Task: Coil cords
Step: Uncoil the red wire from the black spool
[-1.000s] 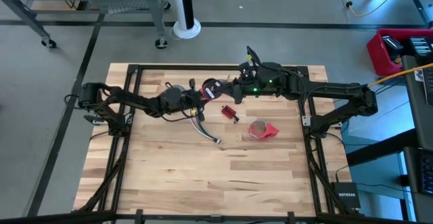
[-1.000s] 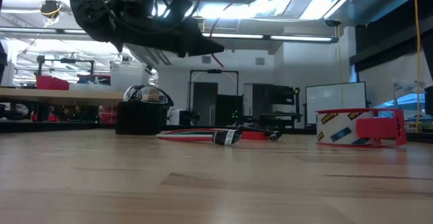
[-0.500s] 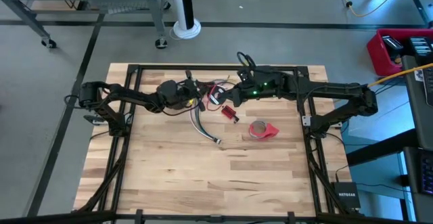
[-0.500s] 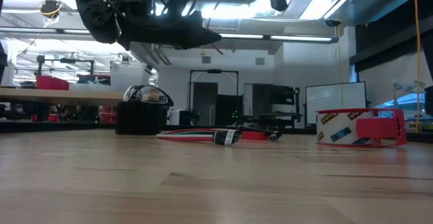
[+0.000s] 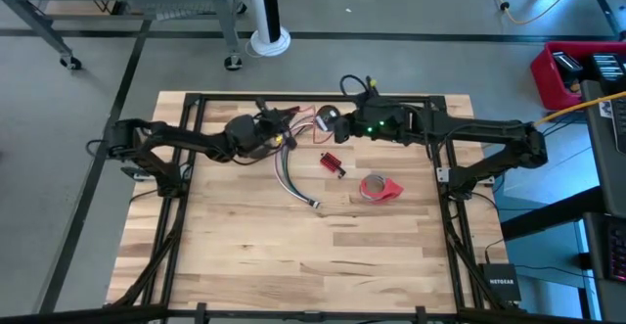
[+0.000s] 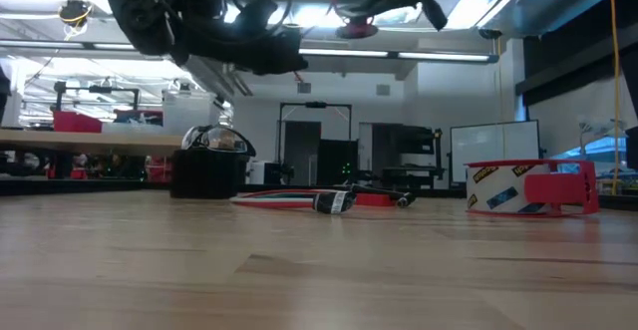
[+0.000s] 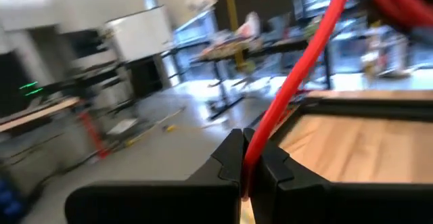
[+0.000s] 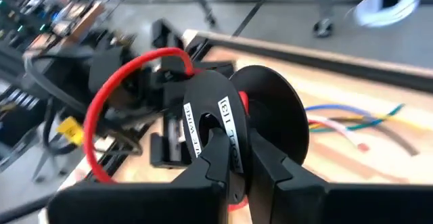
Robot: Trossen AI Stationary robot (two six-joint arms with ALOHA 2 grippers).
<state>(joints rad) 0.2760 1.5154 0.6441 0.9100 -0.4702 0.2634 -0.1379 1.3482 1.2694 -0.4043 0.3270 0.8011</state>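
Note:
A black spool of red wire (image 8: 270, 126) hangs above the table's far middle, with my right gripper (image 8: 235, 166) shut on it. A red wire (image 8: 111, 92) arcs from the spool to my left gripper (image 7: 247, 166), which is shut on it and close to the spool's left (image 5: 285, 134). Both stand high above the table in the low view. On the table below lies the long bundle of coloured wires (image 5: 290, 179), flat along its length, plug end (image 5: 313, 204) nearest me. My left gripper pinches the single red wire (image 7: 260, 139) between its two fingertips, which point level across the wire. The wire runs on, clear of the table, up to the spool. My right gripper pinches the spool at its white-labelled part (image 8: 226, 126) between its two fingers, slanting down from the table's right. The spool is lifted clear of the table.
A small red block (image 5: 333, 162) and a red tape roll (image 5: 380, 188) lie on the wood right of the bundle. A black frame (image 5: 293, 97) runs along the table's far edge just behind both grippers. The near half of the table is bare wood.
My left gripper has gone toward the table's far edge and a little up, swinging round with the red wire still in its fingers. My right gripper has tipped downward and turned, carrying the spool slightly toward the far edge. The bundle on the table has stayed put.

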